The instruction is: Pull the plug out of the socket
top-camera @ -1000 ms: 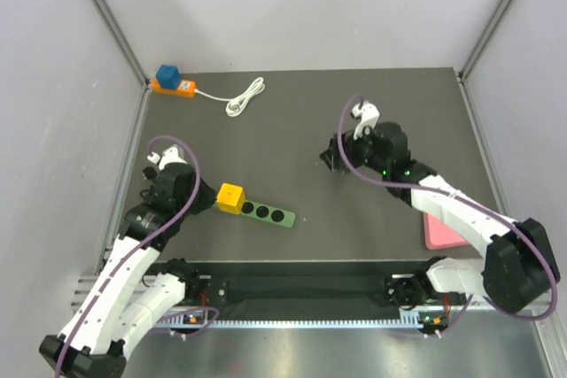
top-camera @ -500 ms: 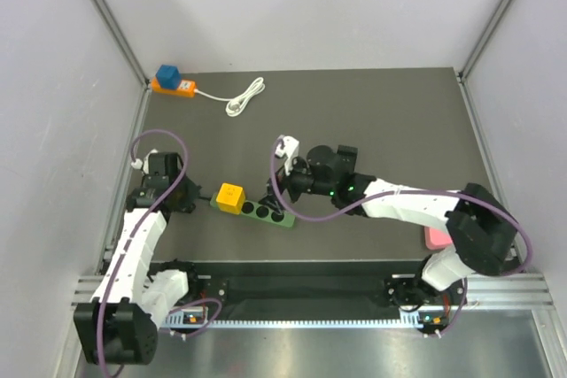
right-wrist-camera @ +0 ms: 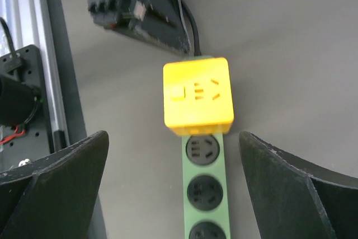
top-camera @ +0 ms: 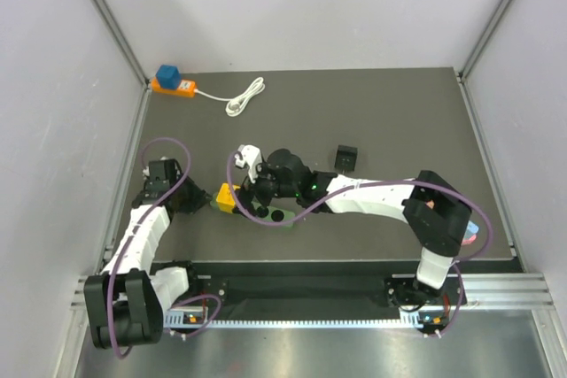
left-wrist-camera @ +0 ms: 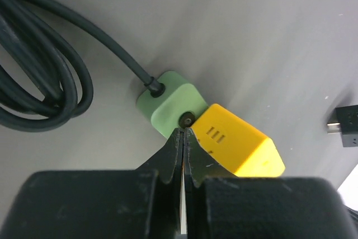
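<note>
Plug [right-wrist-camera: 197,96] not yet pulled: it sits in the end slot of the strip [right-wrist-camera: 206,194].
At the strip's cable end the left gripper [left-wrist-camera: 183,132], jaws pinched together on nothing, sets its tips just beside the plug (a hold-down, I'd guess). The right gripper [right-wrist-camera: 173,144] hangs over the plug, jaws wide, with a gap on either side. Closing and lifting are left. Straight up looks free; the coiled cable [left-wrist-camera: 45,82] and left gripper crowd the left, and bare table [top-camera: 381,112] lies beyond.
</note>
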You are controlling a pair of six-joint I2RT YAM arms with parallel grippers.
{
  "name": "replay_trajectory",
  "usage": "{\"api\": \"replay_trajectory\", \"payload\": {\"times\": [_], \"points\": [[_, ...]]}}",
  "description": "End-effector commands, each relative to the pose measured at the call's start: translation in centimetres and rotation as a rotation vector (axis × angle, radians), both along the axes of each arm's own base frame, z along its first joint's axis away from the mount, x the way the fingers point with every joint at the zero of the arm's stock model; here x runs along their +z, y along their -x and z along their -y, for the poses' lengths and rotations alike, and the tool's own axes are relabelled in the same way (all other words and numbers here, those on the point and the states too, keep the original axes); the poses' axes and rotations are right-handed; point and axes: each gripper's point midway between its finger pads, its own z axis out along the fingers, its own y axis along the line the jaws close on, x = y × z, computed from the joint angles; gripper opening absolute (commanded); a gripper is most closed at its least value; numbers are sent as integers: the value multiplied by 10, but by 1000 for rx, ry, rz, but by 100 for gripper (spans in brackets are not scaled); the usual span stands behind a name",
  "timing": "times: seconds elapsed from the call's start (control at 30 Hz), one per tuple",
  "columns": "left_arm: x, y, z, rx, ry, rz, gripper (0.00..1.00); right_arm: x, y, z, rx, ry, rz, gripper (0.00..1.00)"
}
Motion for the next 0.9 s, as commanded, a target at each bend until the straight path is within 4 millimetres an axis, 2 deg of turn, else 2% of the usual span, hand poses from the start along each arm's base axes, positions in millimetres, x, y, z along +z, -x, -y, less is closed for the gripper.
{"api": "replay_trajectory", "payload": {"times": [0.0,0.23,0.43,0.57,0.6,0.63,0.67,0.73,0.77,0.83,0.87], "points": [[-3,-10,0,-11,6,36,0,14,2,-25,31,-16,65,98],[-20,-8,5,-26,31,-11,0,8,0,-42,31,-3,57,98],[-35,-1,-4,24,4,-77,0,-3,-1,-48,26,17,55,96],[-42,5,-12,70,-31,-138,0,-10,-3,-54,33,28,54,85],[-43,6,-13,76,-34,-146,0,-13,-3,-55,48,46,77,79],[-45,8,-13,83,-34,-158,0,-9,-8,-58,42,45,88,77],[-47,9,-14,90,-38,-164,0,-19,-6,-58,48,74,81,77],[-51,13,-16,99,-41,-189,0,-18,-11,-61,31,94,118,77],[-52,15,-16,101,-44,-196,0,-26,-10,-61,31,121,121,78],[-53,16,-16,102,-42,-199,0,-27,-18,-60,-8,153,173,87],[-53,17,-16,105,-39,-204,0,-30,-18,-60,-18,169,187,89]]}}
